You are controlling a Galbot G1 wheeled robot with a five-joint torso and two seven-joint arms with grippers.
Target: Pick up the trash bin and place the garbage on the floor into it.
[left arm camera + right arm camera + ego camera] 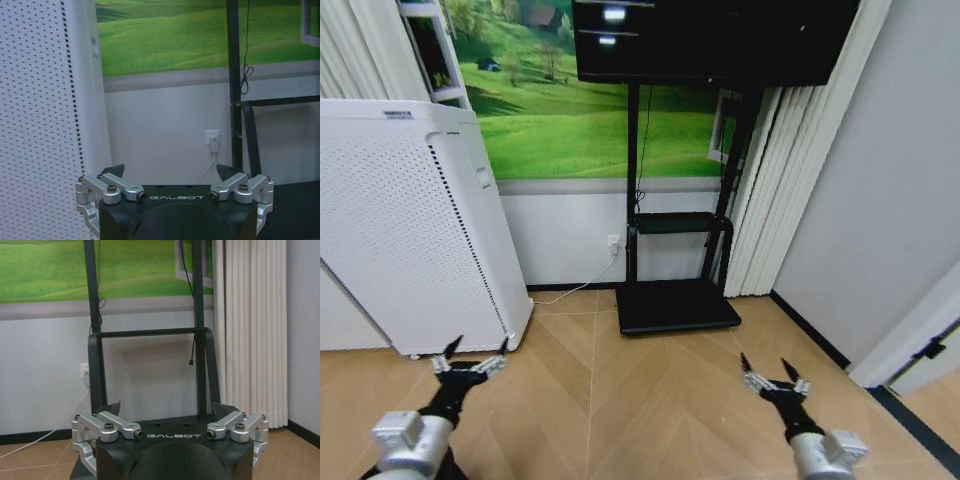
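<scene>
The floor is light tan wood laid in a herringbone pattern. The appliance is white, dotted with fine perforations. The wall picture shows green meadow. The stand is black; the curtain is white with vertical pleats.

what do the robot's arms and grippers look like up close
Both match. The left gripper and right gripper each have a black body with white "GALBOT" lettering, silver metal linkage bars fastened with dark bolts, and black pointed tips on the jaws. In the head view, the left gripper and right gripper sit on slim black wrists joined to light grey cylindrical forearm sections.
</scene>
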